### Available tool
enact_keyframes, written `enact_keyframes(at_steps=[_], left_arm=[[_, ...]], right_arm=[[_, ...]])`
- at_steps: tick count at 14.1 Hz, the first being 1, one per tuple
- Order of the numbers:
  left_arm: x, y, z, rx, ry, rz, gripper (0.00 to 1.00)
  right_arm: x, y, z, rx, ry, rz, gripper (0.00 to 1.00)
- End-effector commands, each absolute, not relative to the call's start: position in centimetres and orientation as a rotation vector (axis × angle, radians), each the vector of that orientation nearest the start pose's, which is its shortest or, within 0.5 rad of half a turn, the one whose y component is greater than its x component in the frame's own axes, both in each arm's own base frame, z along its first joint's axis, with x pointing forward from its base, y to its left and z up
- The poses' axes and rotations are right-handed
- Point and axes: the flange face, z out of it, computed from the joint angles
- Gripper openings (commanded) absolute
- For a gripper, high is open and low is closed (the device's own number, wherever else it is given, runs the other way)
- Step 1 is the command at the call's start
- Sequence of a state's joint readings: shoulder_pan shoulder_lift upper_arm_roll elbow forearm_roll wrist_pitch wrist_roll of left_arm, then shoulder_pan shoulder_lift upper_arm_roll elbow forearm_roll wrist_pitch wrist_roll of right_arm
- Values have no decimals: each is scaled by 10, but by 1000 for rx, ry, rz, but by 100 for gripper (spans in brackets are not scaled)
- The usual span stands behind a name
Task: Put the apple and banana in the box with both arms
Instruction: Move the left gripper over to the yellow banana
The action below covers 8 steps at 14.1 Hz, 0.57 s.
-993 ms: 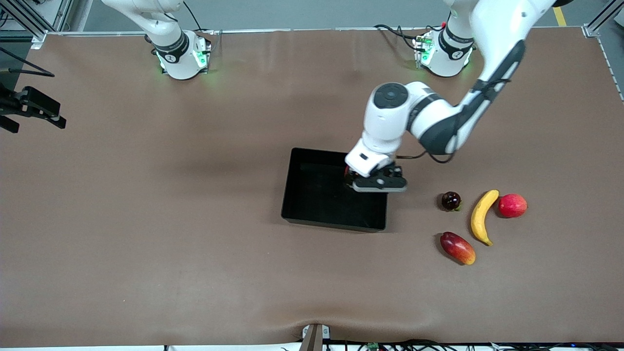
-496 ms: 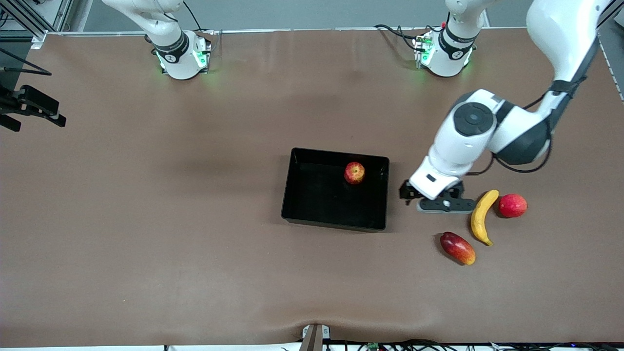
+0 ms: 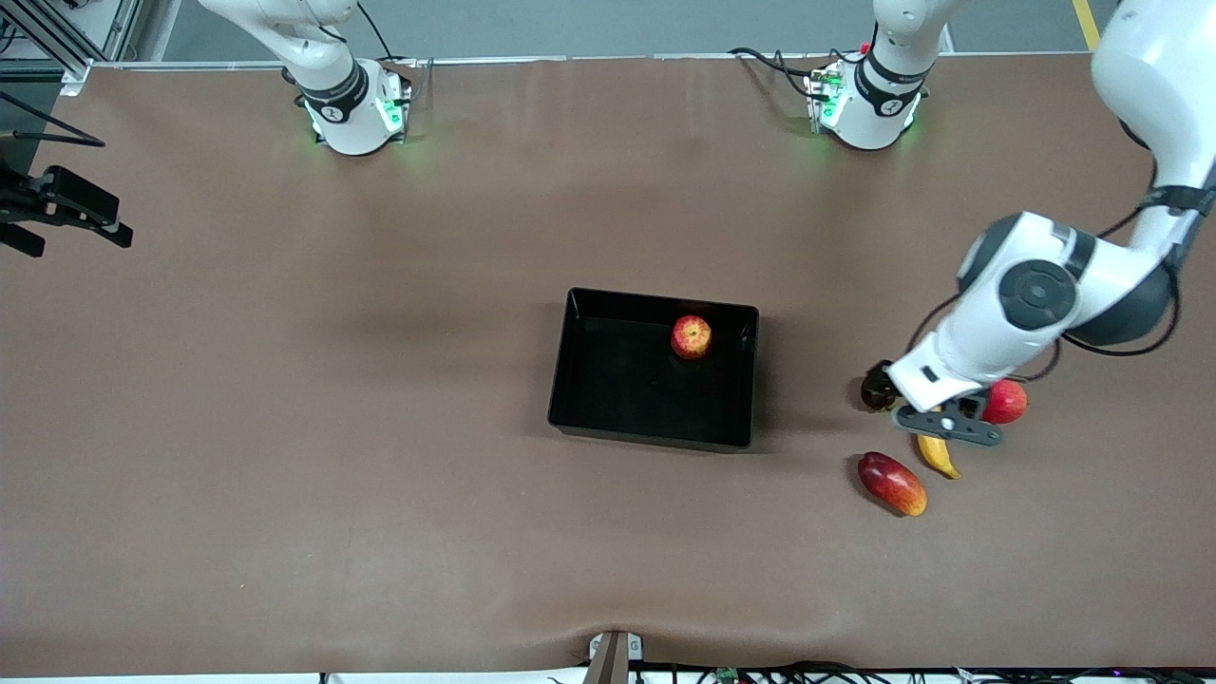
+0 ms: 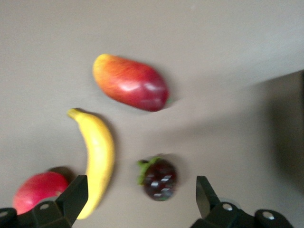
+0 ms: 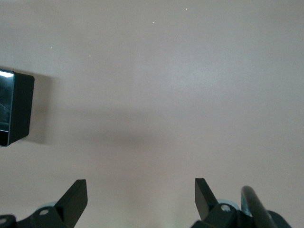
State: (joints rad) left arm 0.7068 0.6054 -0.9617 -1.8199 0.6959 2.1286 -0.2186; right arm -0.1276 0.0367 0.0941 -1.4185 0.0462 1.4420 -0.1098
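No legible writing; apple (image 3: 692, 336) in box (image 3: 579, 380), labels perhaps hidden.

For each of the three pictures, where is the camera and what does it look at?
Front view: high, facing both arms' bases; shows box, apple, left gripper.
Left wrist view: on the left wrist, looking down at banana; open fingers show.
Right wrist view: over bare table; own open fingers show.
Shared: banana, box corner.

The banana (image 3: 939, 453) is hemmed in by the dark maroon fruit (image 3: 875, 390), the pinkish-red fruit (image 3: 1007, 402) and the oval red fruit (image 3: 891, 483). Bare table (image 3: 380, 456) is left around the box (image 3: 579, 380), where only the apple (image 3: 692, 336) sits.
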Motion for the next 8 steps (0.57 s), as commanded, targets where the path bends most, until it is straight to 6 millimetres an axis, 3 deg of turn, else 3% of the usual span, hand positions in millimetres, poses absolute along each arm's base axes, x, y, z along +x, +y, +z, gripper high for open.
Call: enact_keyframes(at_steps=[1, 6, 8], left_arm=[[641, -47, 289, -3009, 640, -79, 100], [645, -3, 244, -2992, 829, -82, 100], [641, 5, 231, -2992, 835, -53, 93]], right_arm=[[551, -14, 666, -3080, -143, 14, 100], [552, -12, 666, -3080, -150, 10, 100], [552, -11, 666, -3082, -152, 7, 100]])
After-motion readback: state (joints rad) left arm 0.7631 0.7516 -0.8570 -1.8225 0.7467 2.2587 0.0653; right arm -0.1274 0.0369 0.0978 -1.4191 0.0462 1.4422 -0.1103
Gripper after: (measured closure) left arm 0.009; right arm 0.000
